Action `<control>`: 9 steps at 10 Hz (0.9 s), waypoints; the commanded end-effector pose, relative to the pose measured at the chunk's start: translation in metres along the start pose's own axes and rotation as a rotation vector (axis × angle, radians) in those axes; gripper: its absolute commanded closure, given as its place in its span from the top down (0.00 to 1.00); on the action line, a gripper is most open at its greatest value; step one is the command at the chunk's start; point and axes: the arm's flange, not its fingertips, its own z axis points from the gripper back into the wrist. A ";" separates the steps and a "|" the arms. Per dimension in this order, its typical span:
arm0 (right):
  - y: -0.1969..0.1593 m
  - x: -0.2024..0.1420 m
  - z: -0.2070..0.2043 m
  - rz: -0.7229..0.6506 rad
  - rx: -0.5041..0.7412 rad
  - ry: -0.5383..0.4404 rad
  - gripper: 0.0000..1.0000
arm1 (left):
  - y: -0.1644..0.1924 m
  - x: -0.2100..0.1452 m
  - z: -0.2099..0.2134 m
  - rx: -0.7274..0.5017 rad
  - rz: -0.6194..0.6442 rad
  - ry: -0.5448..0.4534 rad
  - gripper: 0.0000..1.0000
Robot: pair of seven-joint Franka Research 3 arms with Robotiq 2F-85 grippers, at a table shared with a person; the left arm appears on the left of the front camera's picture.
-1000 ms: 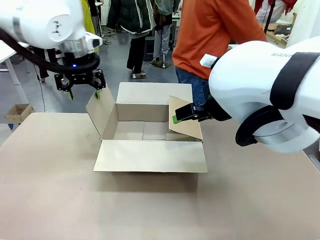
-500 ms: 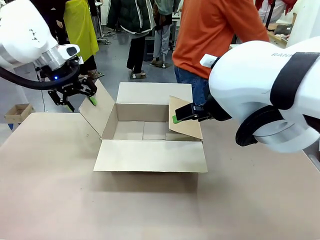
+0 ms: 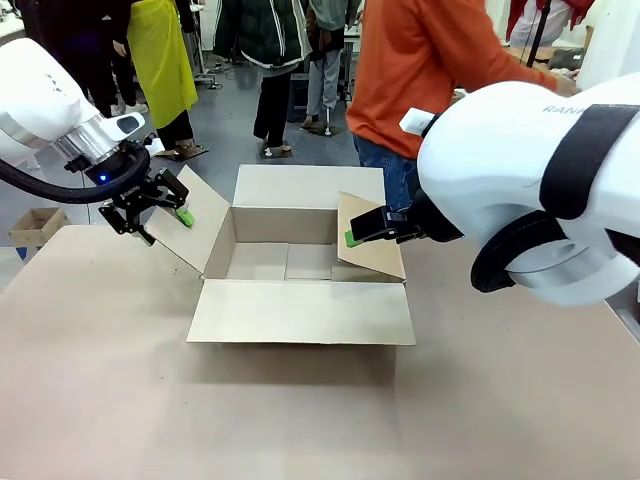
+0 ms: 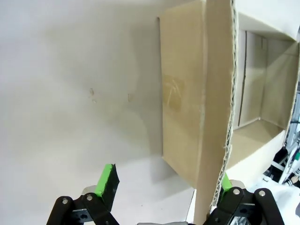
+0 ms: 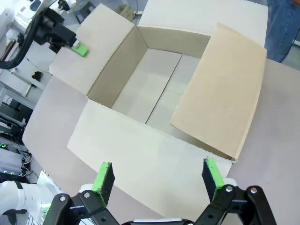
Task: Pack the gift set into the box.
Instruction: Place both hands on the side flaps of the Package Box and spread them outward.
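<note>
Front view gives me a pale beige, matte tabletop point(image 3: 300, 420) across the whole lower part of the frame. Beyond its far edge is a grey floor. A person in an orange top point(image 3: 430, 60) and blue jeans stands at top centre, close to the far edge, and other people stand farther back along the top. A small carton point(image 3: 35, 225) sits on the floor at the left edge.

The box point(image 3: 300, 312) is in the middle of the frame, resting on the tabletop with its top open. It is plain brown corrugated card with no print that I can read. Its near flap lies flat toward me and its far flap lies back toward the person. The left flap tilts up and outward, and the right flap leans in over the opening. Inside I see the bottom panels with a seam between them.

My left pincer point(image 3: 155, 218) is at the left of the frame with its fingers spread astride the left flap. In the left wrist view point(image 4: 166, 185), the flap's raw edge runs up between the green pads, close to the right-hand one, with the box point(image 4: 183, 93) wall beyond. My right pincer point(image 3: 352, 236) is beside the right flap. In the right wrist view point(image 5: 157, 176) it is spread wide above the box point(image 5: 140, 150), gripping nothing. The letters "RAN" show on the right arm's white shell point(image 3: 530, 190).
</note>
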 end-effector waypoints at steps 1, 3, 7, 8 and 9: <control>0.000 0.000 0.000 0.000 0.000 0.000 1.00 | -0.009 -0.001 0.008 0.043 0.011 -0.044 1.00; 0.021 0.073 -0.020 0.132 -0.137 0.263 1.00 | -0.009 -0.001 0.008 0.043 0.011 -0.044 1.00; 0.038 0.149 -0.050 0.104 -0.314 0.498 1.00 | -0.009 -0.001 0.008 0.043 0.011 -0.044 1.00; 0.037 0.131 -0.046 0.053 -0.406 0.399 1.00 | -0.009 -0.001 0.008 0.043 0.011 -0.044 1.00; 0.012 0.133 -0.030 0.130 -0.328 0.409 1.00 | -0.009 -0.001 0.008 0.043 0.011 -0.044 1.00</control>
